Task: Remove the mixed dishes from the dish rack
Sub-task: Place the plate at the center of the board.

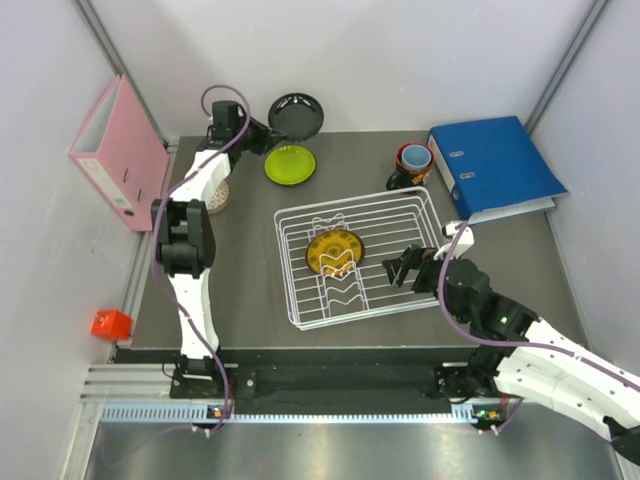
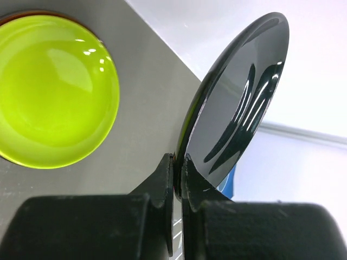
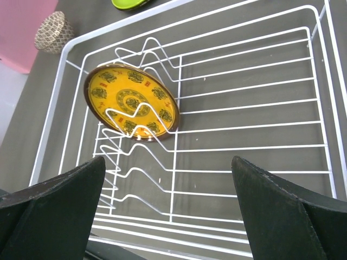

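Lime-green bowl, mug, beige bowl unloaded; black dish clamped by left gripper; yellow plate left in dish rack; right gripper spread.

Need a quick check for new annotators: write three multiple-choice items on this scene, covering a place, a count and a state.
1. Where is the yellow plate? A in the left claw; B in the rack; C in the right claw.
2. How many dishes are in the rack? A one; B two; C three.
3. The left claw is: A open; B shut on the yellow plate; C shut on a black dish.
Key: 1 B, it leans among the wire dividers, and the right claw is open and empty; 2 A, only the yellow plate is there; 3 C, it pinches the black dish by the rim.
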Action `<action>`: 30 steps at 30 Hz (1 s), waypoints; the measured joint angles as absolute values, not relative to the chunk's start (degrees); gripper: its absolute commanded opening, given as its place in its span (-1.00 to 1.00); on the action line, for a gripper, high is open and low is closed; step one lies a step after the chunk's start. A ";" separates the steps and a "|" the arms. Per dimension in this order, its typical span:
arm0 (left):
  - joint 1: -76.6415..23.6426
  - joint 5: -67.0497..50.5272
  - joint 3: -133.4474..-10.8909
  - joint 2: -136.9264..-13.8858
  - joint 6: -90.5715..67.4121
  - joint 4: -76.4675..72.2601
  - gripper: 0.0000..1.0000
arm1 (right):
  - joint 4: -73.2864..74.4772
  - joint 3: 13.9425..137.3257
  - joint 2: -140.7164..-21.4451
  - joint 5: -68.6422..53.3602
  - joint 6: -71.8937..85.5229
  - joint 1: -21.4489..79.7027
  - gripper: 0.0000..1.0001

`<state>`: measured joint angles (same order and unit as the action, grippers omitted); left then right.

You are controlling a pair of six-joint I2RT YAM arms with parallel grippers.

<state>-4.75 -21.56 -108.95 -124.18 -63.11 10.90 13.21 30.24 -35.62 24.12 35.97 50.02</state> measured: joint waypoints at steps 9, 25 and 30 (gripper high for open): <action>-3.57 -20.01 -109.95 -129.75 -69.14 11.40 -1.00 | 13.13 30.48 -38.24 24.16 35.33 50.02 0.99; -2.33 -16.38 -114.19 -134.37 -67.13 22.04 -1.00 | 11.99 30.46 -40.38 24.08 35.18 50.02 1.00; -2.17 -16.58 -112.84 -135.41 -67.16 22.13 -1.00 | 11.99 30.46 -40.40 24.08 35.18 50.02 0.99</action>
<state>-2.17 -16.58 -112.84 -135.41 -67.16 22.13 11.99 30.46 -40.40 24.08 35.18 50.02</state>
